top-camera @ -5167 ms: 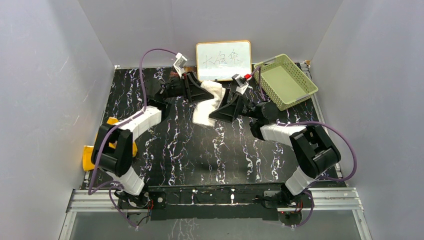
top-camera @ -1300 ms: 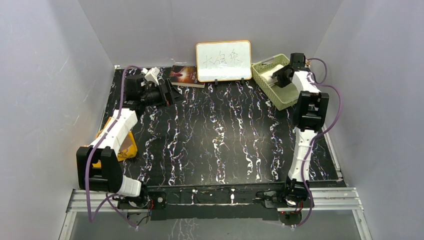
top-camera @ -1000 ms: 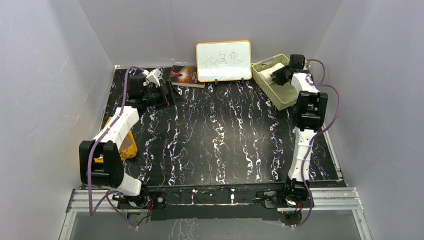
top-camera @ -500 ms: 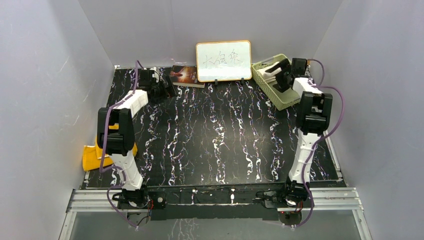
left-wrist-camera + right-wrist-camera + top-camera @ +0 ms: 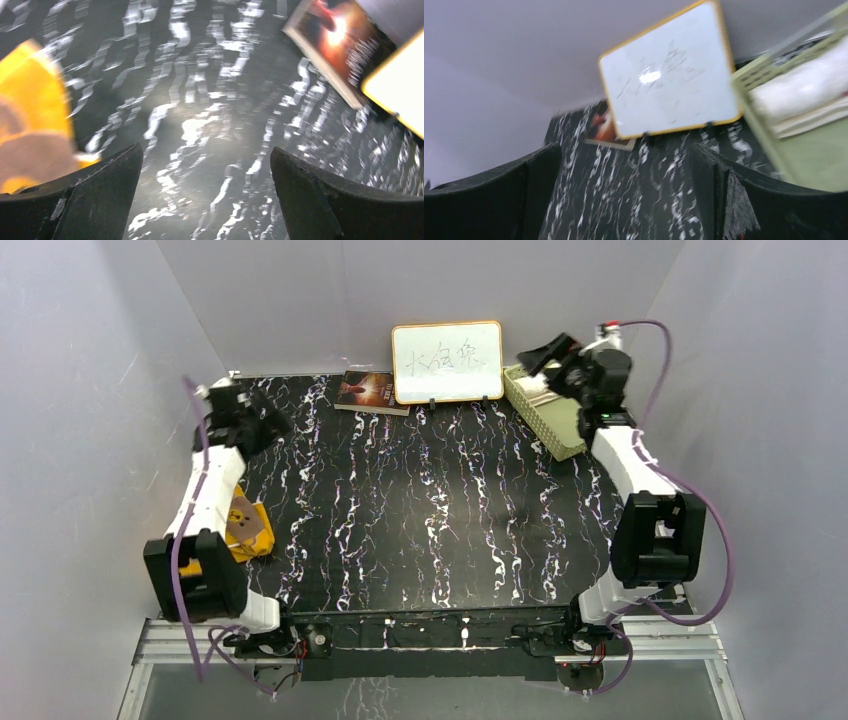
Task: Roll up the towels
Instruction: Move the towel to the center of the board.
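left arm: rises from its base at the near left corner, elbow bent over the table's left edge, forearm reaching to the far left corner of the black marbled table (image 5: 420, 510).
left gripper (image 5: 262, 424): hangs above the tabletop at far left, tilted down and inward; its two dark fingers stand wide apart with only bare table between them.
right arm: climbs from the near right base, folds at the elbow by the right edge, then stretches up to the far right corner.
right gripper (image 5: 550, 360): held high by the far end of the pale green plastic basket (image 5: 556, 422), aimed toward the white-faced board with an orange frame (image 5: 447, 360); its fingers are spread wide and hold nothing.
cream-white towel (image 5: 804, 90): lies as a thick soft bundle inside the basket, apart from the right gripper's fingers.
orange-yellow towel (image 5: 252, 536): lies crumpled at the table's left edge, partly hidden under the left forearm, well apart from the left gripper; in the left wrist view it shows blurred at the frame's left.
dark-covered book (image 5: 365, 390): flat on the table, just left of the board.
board: stands upright against the back wall, faint writing on it.
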Robot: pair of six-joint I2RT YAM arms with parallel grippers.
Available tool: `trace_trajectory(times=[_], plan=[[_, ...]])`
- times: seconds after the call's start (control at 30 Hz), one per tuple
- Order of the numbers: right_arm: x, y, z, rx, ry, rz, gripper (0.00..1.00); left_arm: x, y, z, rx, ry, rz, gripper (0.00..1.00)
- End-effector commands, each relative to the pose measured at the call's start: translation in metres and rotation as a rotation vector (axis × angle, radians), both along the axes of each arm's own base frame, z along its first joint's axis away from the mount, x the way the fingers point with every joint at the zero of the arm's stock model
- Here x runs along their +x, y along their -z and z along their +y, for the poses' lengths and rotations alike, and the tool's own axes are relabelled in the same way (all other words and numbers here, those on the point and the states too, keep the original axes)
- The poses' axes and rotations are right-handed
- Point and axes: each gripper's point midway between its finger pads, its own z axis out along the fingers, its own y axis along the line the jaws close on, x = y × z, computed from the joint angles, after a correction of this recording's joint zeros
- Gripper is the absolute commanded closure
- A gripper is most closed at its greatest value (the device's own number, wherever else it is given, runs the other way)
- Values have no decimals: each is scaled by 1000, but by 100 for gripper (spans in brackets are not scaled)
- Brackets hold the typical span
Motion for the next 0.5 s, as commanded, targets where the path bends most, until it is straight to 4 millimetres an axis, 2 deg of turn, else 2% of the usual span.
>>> trace_trajectory(times=[0.0, 0.03, 0.1, 0.23, 0.3, 0.37, 0.47], plan=[[-35, 12, 109, -156, -211, -10, 2, -89, 61, 53, -160, -247, 240, 1], [-44, 18, 130, -186, -242, 3, 2, -99, 71, 60, -190, -281, 245, 2], [-62, 31, 165, -243, -289, 24, 2, -116, 76, 72, -224, -351, 226, 2], [-105, 50, 216, -331, -403, 10, 2, -142, 87, 95, -186, -481, 254, 2], [-122, 56, 228, -354, -439, 10, 2, -152, 85, 106, -168, -534, 265, 2], [-135, 64, 231, -382, -455, 49, 2, -158, 85, 112, -174, -552, 259, 2], [-156, 73, 235, -410, -515, 119, 2, -169, 96, 114, -221, -573, 293, 2]])
